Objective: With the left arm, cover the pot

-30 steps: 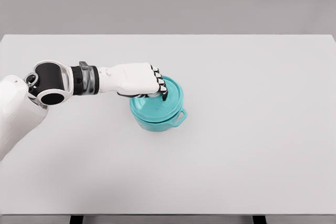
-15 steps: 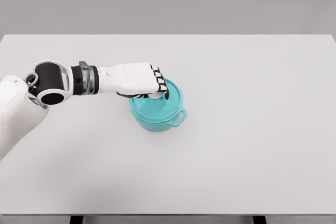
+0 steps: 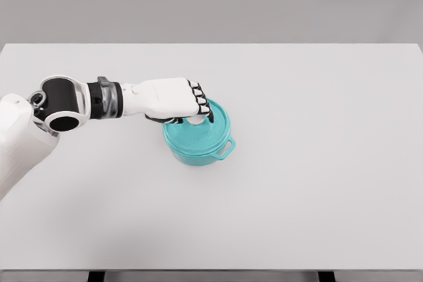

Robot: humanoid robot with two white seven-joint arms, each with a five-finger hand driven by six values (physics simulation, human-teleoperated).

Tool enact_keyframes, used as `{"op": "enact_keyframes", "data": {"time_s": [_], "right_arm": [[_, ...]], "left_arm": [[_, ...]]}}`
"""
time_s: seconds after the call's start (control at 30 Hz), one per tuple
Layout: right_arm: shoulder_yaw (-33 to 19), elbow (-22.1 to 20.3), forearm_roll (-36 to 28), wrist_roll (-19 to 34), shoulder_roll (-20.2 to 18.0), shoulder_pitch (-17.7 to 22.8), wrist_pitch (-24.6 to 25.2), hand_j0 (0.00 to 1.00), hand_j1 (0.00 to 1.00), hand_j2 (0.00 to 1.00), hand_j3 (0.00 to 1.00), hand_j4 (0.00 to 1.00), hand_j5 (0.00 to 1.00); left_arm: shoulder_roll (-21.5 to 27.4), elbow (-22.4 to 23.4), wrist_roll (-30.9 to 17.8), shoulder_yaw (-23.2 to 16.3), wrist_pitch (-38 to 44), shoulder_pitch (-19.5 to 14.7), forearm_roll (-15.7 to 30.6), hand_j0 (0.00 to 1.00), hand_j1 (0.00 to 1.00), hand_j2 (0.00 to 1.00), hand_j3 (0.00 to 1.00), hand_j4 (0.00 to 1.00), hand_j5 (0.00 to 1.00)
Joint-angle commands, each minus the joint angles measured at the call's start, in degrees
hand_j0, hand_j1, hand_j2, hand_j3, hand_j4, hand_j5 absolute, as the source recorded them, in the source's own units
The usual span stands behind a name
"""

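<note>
A teal pot (image 3: 193,153) stands on the white table (image 3: 317,176), left of the middle, with one side handle (image 3: 227,148) pointing to the lower right. The teal lid (image 3: 215,130) sits level on the pot's rim. My left hand (image 3: 201,116) reaches in from the left, over the lid's top. Its fingers (image 3: 197,102) curl down around the lid's pale knob (image 3: 197,121), which shows just under them. The hand hides the lid's back part. My right arm is out of view.
The left forearm and its dark wrist joint (image 3: 106,100) stretch low over the table's left side. Nothing else stands on the table, whose far edge meets a grey wall.
The lid has come down from a slight tilt and now lies flat on the pot. My left hand has shifted a little up and to the left, baring the knob.
</note>
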Motion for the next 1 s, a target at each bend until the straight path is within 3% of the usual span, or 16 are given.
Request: {"op": "enact_keyframes", "data": {"time_s": [0.0,0.33,0.47,0.53,0.67,0.73,0.77,0.87,0.97], "right_arm": [[0.00,-0.06,0.00,0.01,0.00,0.00,0.00,1.00,1.00,1.00,1.00,1.00,1.00],[0.00,0.03,0.00,0.01,0.00,0.00,0.00,1.00,1.00,1.00,1.00,1.00,1.00],[0.00,-0.06,0.00,0.01,0.00,0.00,0.00,1.00,1.00,1.00,1.00,1.00,1.00],[0.00,-0.06,0.00,0.01,0.00,0.00,0.00,1.00,1.00,1.00,1.00,1.00,1.00],[0.00,-0.06,0.00,0.01,0.00,0.00,0.00,1.00,1.00,1.00,1.00,1.00,1.00],[0.00,0.03,0.00,0.01,0.00,0.00,0.00,1.00,1.00,1.00,1.00,1.00,1.00],[0.00,-0.06,0.00,0.01,0.00,-0.09,0.00,1.00,1.00,1.00,1.00,1.00,1.00],[0.00,-0.06,0.00,0.01,0.00,0.00,0.00,1.00,1.00,1.00,1.00,1.00,1.00],[0.00,-0.06,0.00,0.01,0.00,0.00,0.00,1.00,1.00,1.00,1.00,1.00,1.00]], "left_arm": [[0.06,-0.09,0.03,0.15,0.15,0.00,0.27,0.77,0.77,0.77,0.77,0.77,0.77],[0.50,-1.94,0.03,0.76,0.15,-0.44,0.97,0.88,0.88,0.88,0.88,0.88,0.88],[4.63,-4.13,0.03,2.17,0.15,-0.44,3.96,0.99,0.99,0.99,0.99,0.99,0.99],[7.00,-5.98,0.03,2.78,0.15,-0.44,5.37,1.00,1.00,1.00,1.00,1.00,1.00],[17.28,-11.60,0.03,7.44,0.15,0.79,13.89,1.00,1.00,1.00,1.00,1.00,1.00],[23.44,-11.78,0.03,13.15,0.15,4.83,20.39,1.00,1.00,1.00,1.00,1.00,1.00],[25.11,-11.34,0.03,17.97,0.15,8.33,21.80,1.00,1.00,1.00,1.00,1.00,1.00],[24.85,-9.94,0.03,29.76,0.15,16.96,22.42,1.00,1.00,1.00,1.00,1.00,1.00],[24.76,-6.69,0.03,31.35,0.15,18.37,22.68,1.00,1.00,1.00,1.00,1.00,1.00]]}}
